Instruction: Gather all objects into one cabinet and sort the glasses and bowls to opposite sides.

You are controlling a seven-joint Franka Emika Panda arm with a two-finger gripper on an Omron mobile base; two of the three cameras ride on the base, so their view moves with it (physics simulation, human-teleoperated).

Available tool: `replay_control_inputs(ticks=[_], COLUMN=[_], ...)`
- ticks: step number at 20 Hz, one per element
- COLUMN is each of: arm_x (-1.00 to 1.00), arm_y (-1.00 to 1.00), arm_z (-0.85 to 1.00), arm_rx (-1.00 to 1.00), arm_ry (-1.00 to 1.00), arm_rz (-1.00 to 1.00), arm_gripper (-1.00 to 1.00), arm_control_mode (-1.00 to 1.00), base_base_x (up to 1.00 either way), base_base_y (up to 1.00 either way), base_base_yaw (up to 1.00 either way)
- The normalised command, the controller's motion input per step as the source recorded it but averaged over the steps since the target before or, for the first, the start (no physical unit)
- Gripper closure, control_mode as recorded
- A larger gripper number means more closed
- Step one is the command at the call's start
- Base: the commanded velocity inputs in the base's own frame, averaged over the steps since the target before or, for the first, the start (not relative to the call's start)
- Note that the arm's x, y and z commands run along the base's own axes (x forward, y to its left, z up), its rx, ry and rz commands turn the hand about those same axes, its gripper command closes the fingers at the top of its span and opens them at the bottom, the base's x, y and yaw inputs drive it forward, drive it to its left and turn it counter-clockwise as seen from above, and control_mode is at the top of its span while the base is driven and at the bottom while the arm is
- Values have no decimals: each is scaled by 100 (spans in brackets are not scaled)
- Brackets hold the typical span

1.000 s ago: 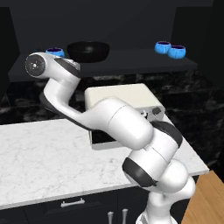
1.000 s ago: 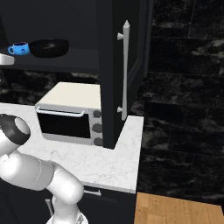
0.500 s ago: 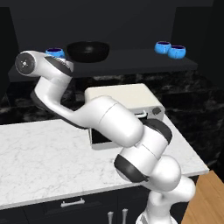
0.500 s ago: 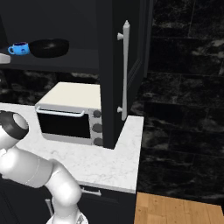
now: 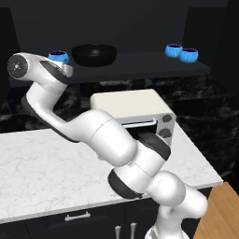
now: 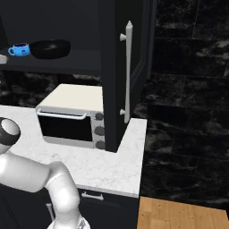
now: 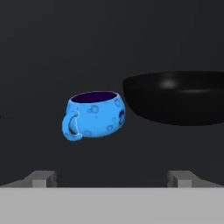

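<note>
Your claw is wide open and holds nothing, aimed at the left cup, which stands on the shelf just beside the bowl. Two cups wait at the right end, so this one probably must join them.

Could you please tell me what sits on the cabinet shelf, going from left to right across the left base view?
Lone blue cup → black bowl → a wide bare stretch of shelf → second blue cup → third blue cup, touching or nearly touching the second.
</note>
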Motion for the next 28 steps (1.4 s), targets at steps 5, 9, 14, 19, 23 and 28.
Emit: replay_control_inputs(ticks=[5,9,14,19,23,28], arm_x=[11,25,32,27,20,15], arm_y=[2,1,4,2,0,0], arm_z=[0,0,0,0,0,0], arm_rx=[0,0,0,0,0,0], arm_ry=[0,0,0,0,0,0], arm_rz=[0,0,0,0,0,0], arm_gripper=[-100,-100,-100,-100,-100,-100], arm_control_mode=[-100,-100,-100,-100,-100,-100], base_base_x=[0,0,0,0,0,0], base_base_y=[0,0,0,0,0,0], base_base_yaw=[0,0,0,0,0,0])
